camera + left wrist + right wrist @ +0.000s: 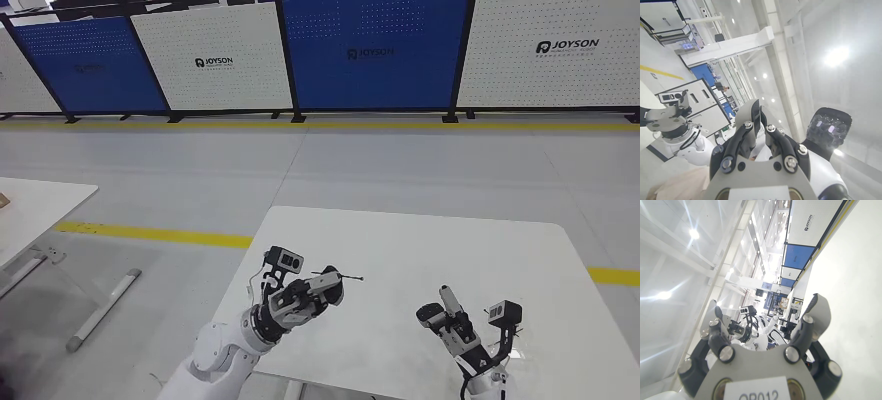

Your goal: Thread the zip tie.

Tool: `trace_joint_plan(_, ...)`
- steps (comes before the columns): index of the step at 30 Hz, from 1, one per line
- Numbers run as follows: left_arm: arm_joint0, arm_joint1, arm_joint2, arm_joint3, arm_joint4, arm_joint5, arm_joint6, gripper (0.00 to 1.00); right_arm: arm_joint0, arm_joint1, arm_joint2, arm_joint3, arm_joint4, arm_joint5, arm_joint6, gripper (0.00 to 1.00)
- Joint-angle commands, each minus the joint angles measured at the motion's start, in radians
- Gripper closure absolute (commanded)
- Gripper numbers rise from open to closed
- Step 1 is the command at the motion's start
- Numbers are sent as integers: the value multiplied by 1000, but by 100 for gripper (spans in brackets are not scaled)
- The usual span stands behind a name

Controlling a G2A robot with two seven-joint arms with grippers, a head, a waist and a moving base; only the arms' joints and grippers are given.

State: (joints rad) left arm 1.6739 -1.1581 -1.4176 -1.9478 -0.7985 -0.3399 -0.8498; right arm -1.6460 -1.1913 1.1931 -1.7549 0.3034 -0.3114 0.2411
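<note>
Top view: zip tie [345, 274] near table [250, 262] edge

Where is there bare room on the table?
The far half of the table, beyond both grippers, and the strip between the left gripper, holding the zip tie, and the open right gripper. Crowded only at the near edge.

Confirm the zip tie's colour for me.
Black. The zip tie shows best in the top view, sticking out of the left gripper.
</note>
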Motion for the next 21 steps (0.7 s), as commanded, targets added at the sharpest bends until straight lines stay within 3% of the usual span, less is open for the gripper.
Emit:
trace_joint_plan(1,0,0,-1,0,4,0,3,100,0,0,0,0,0,0,0,0)
trace_joint_plan(8,0,0,-1,0,4,0,3,100,0,0,0,0,0,0,0,0)
trace_joint_plan(11,-8,0,13,0,19,20,16,100,0,0,0,0,0,0,0,0)
trace_joint_plan(16,-8,1,11,0,-96,22,-72,100,0,0,0,0,0,0,0,0)
trace_joint_plan(21,-4,1,0,2,-99,3,-69,100,0,0,0,0,0,0,0,0)
